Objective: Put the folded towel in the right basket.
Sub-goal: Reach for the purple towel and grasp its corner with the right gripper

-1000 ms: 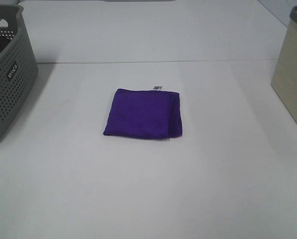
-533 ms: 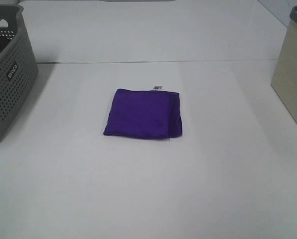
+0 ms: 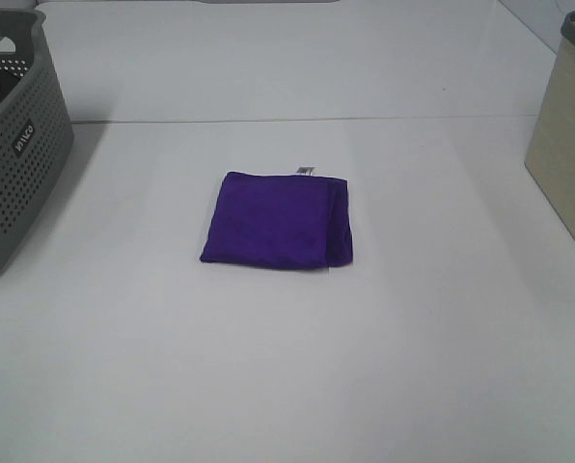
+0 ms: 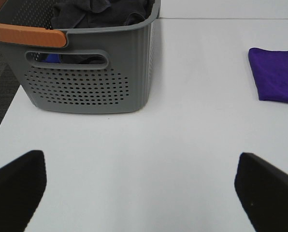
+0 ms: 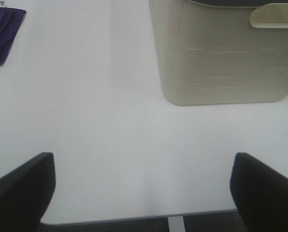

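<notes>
A folded purple towel (image 3: 278,220) lies flat in the middle of the white table, a small tag at its far edge. It also shows in the left wrist view (image 4: 275,73) and in the right wrist view (image 5: 3,35). The right basket (image 3: 567,135) is beige and stands at the table's right edge; the right wrist view shows its side (image 5: 221,53). My left gripper (image 4: 141,186) is open and empty, over bare table in front of the grey basket. My right gripper (image 5: 141,186) is open and empty, near the table's front edge before the beige basket. Neither gripper shows in the exterior view.
A grey perforated basket (image 3: 13,145) stands at the left edge, holding dark clothes (image 4: 98,12), with an orange handle (image 4: 25,34). The table's front edge (image 5: 134,218) is close below the right gripper.
</notes>
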`<state>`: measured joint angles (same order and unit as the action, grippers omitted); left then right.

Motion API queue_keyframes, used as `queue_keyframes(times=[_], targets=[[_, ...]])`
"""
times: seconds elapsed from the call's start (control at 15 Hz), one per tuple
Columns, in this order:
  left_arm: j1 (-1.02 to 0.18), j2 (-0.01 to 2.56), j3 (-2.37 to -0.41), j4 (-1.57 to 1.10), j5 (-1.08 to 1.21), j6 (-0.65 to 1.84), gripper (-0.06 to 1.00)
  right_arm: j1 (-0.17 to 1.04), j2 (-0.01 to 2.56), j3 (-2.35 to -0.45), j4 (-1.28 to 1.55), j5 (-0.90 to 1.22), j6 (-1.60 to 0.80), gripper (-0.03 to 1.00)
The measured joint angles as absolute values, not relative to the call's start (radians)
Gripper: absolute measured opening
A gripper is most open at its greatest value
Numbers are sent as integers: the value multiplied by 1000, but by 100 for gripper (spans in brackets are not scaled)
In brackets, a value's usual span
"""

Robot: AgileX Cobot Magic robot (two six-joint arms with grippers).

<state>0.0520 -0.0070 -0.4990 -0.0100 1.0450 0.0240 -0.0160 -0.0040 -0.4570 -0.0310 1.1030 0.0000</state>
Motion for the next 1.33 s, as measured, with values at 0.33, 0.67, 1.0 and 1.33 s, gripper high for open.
queue_keyframes(times=[0.33,0.67,1.0,1.33], targets=[[52,-7,-499,-10,1045,24,99,-16,-4,-457,-29,1103,-5,94],[52,-7,-499,-10,1045,24,99,-16,-4,-457,-29,1103,-6,94],[52,-7,-499,-10,1045,24,99,-16,-4,-457,-28,1103,-6,94],[52,-7,-499,-10,1045,24,99,-16,-4,-457,-28,1103,-6,94]])
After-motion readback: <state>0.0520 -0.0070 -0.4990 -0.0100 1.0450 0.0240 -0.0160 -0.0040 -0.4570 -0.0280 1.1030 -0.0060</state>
